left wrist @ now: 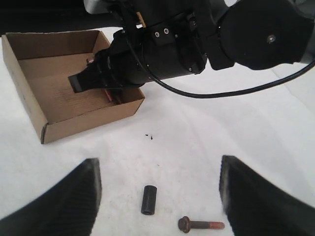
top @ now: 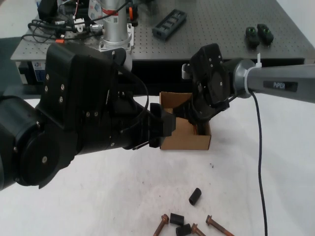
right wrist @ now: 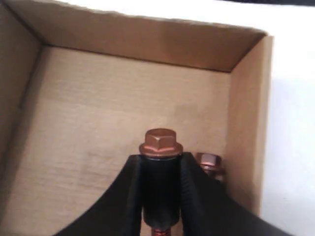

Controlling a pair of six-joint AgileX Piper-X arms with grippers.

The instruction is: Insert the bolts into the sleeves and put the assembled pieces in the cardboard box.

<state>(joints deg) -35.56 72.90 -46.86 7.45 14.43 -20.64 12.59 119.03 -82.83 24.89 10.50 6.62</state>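
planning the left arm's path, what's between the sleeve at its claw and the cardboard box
Bare white bench with tiny dark specks, shown in the left wrist view.

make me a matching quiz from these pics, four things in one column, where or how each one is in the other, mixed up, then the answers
1 right gripper
2 left gripper
3 loose sleeve
4 cardboard box

a open above the white table
b lies on the table
c shut on an assembled bolt and sleeve
d has a second bolt by its wall

Pairs: 1-c, 2-a, 3-b, 4-d
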